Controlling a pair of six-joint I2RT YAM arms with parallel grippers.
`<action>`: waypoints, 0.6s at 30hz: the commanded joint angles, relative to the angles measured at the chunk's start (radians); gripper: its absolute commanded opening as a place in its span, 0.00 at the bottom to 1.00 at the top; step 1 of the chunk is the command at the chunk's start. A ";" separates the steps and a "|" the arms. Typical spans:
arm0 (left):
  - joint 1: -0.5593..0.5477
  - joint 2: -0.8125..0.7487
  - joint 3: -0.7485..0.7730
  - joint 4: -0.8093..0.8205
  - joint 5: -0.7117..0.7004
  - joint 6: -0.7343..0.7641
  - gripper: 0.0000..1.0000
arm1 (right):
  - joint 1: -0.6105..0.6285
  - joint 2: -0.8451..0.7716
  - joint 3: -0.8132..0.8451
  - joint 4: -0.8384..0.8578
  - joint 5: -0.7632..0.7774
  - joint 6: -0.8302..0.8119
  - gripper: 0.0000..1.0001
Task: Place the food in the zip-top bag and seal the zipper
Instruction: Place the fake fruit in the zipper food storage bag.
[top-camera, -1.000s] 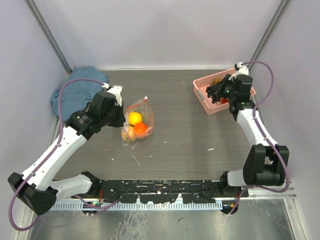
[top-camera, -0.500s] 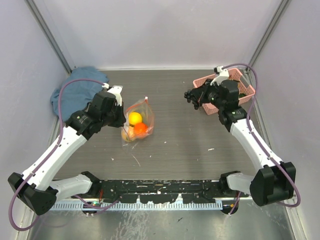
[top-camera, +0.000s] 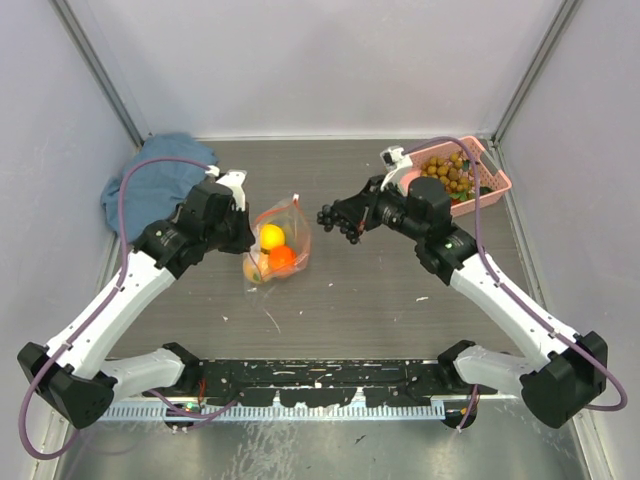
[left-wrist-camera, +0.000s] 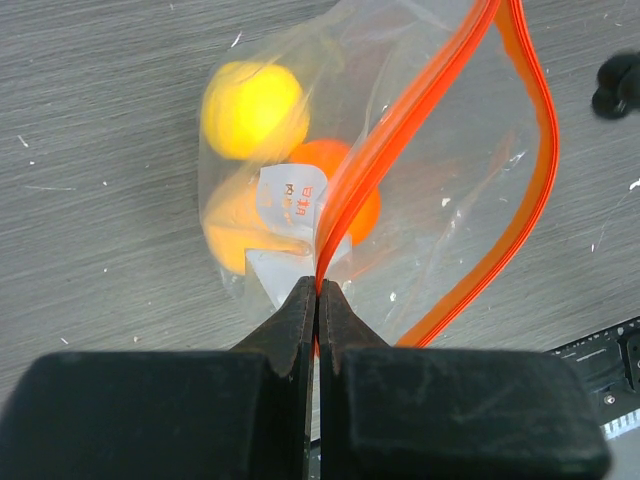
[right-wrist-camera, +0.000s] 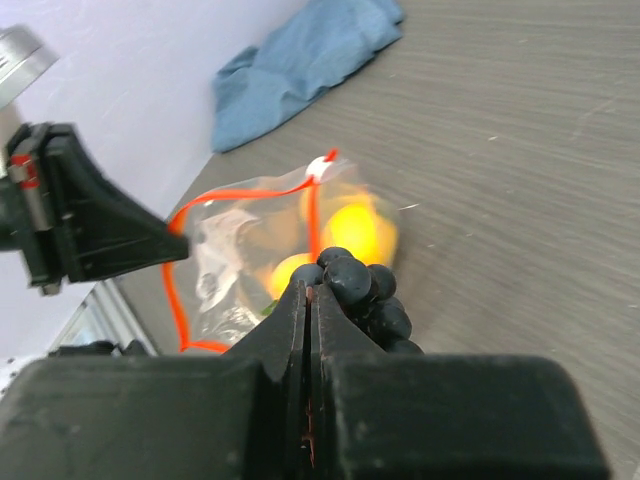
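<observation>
1. Zip-top bag (top-camera: 284, 223): clear, crinkly, mouth gaping. The orange-red zipper (left-wrist-camera: 440, 120) is unsealed. It lies left of centre on the table (top-camera: 360, 290), between the two grippers.
2. Left gripper (left-wrist-camera: 318, 292): pinched tight on the zipper strip at the mouth edge.
3. Right gripper (right-wrist-camera: 308, 292): clamped on a black grape bunch (right-wrist-camera: 362, 290), hovering just right of the bag mouth.
4. Count: three fruits in the bag: yellow one (left-wrist-camera: 250, 108), orange one (left-wrist-camera: 350, 185), peach one (left-wrist-camera: 232, 225). One black bunch is in the gripper. One olive-brown bunch (top-camera: 447, 170) sits in the pink basket (top-camera: 497, 168), far right.
5. Surface: dark grey wood-grain tabletop with white flecks. A blue cloth (top-camera: 150, 188) lies at the far left. Pale walls (top-camera: 320, 60) on three sides.
</observation>
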 joint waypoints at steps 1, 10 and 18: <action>0.005 0.004 0.010 0.059 0.021 -0.012 0.00 | 0.081 -0.037 0.026 0.087 0.000 0.057 0.01; 0.005 0.010 0.009 0.061 0.025 -0.016 0.00 | 0.215 -0.009 0.050 0.139 0.021 0.086 0.01; 0.005 0.012 0.010 0.064 0.035 -0.023 0.00 | 0.239 0.048 0.056 0.224 -0.006 0.120 0.01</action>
